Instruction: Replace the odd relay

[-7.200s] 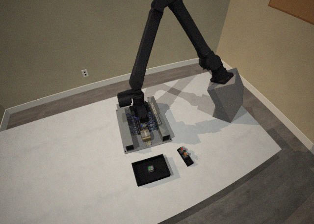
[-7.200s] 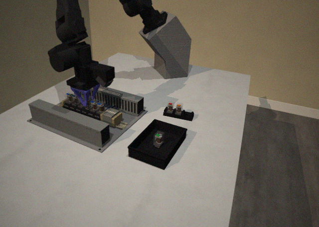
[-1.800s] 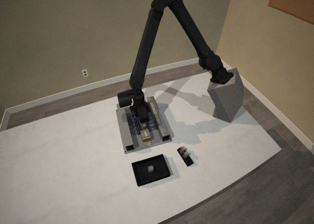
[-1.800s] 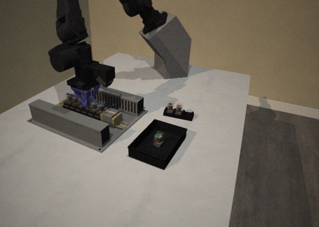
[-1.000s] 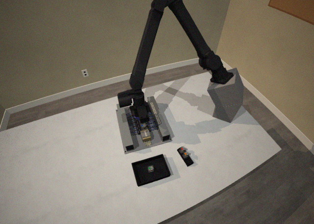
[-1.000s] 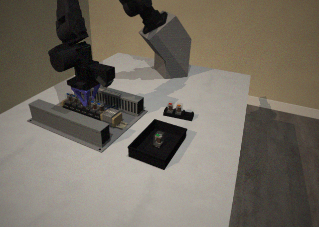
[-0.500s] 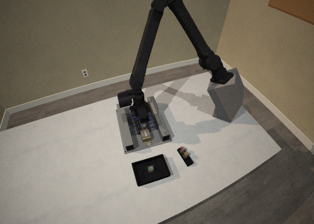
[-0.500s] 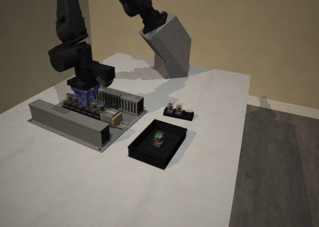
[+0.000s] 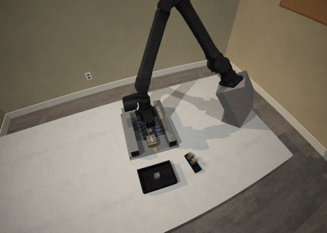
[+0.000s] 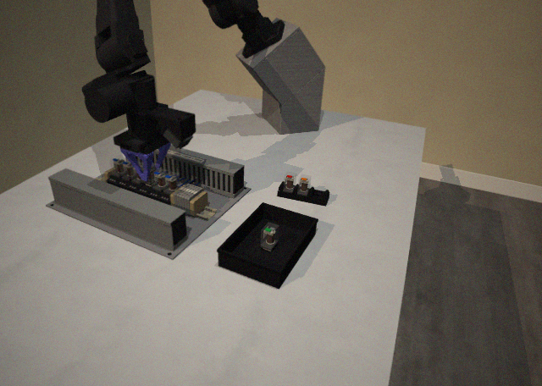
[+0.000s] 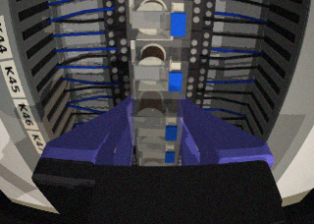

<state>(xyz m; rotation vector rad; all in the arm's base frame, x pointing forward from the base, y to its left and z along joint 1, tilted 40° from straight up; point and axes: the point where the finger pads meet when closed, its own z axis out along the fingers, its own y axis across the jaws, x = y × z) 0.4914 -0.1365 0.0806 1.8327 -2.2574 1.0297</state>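
Note:
My gripper (image 10: pixel 151 172) (image 11: pixel 156 103) is shut on a clear relay (image 11: pixel 151 108) with a blue button, in the socket row. The button is on the right in the wrist view, like those of the neighbouring relays (image 11: pixel 148 21) (image 11: pixel 148 73). The fingers hide its lower part; its exact height and blades cannot be told. A green-button relay (image 9: pixel 157 175) (image 10: pixel 268 238) stands in the black tray (image 9: pixel 141 181) (image 10: pixel 246 269). The spare holder (image 9: pixel 196 168) (image 10: pixel 323 196) bears a red-button relay (image 9: pixel 189 155) (image 10: pixel 289 183) and an orange-button relay (image 9: pixel 193 160) (image 10: pixel 303 184); its third place is empty.
Grey wire ducts (image 9: pixel 129 138) (image 10: pixel 118 209) (image 10: pixel 218 176) flank the relay row on both sides, with blue and black wires between. Beige terminal blocks (image 9: pixel 152 140) (image 10: pixel 190 198) stand at the row's near end. The tray and spare holder are beyond the panel's near edge.

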